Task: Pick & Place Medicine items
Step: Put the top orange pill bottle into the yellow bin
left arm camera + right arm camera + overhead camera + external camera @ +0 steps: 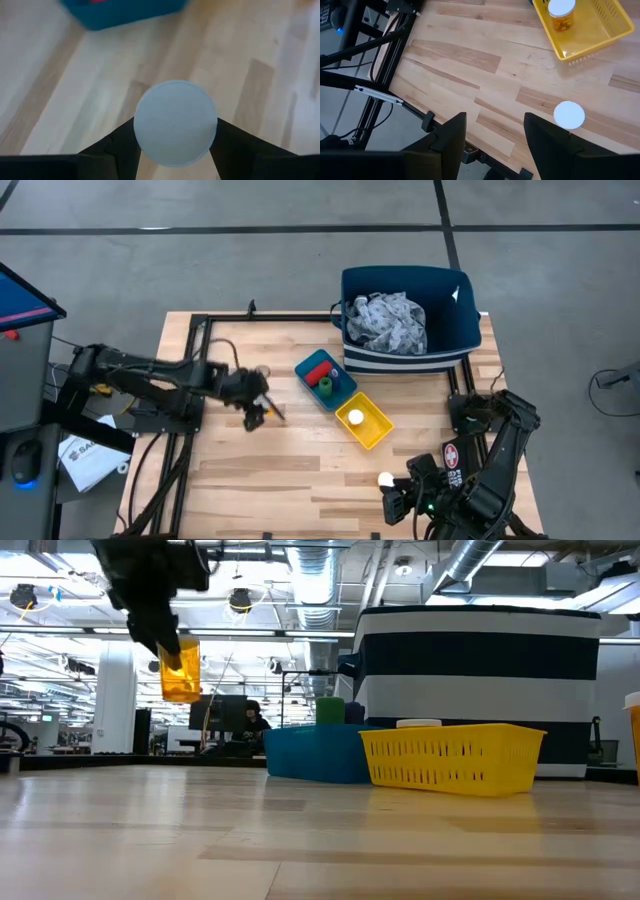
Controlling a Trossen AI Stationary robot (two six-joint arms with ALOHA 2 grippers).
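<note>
- Bottom right of the high view: right gripper [392,502] waits raised near the table's front edge, fingers spread apart and holding nothing; the right wrist view shows the gap between them bare.
- Just beside it, a white-capped pill bottle [384,479] stands upright on the wood table [280,480], apparently next in line for pickup.
- Centre-left: left gripper [262,406] clasps an orange pill bottle [181,668] between both fingers, lifted clear of the table, probably to carry it toward the trays.
- Centre: yellow tray [377,430] already holds one capped bottle [355,418].
- Touching it, blue tray [306,368] holds the red, green and blue bandage rolls.
- Upper right: navy bin [461,330] with patterned cloth [390,320], untouched.
</note>
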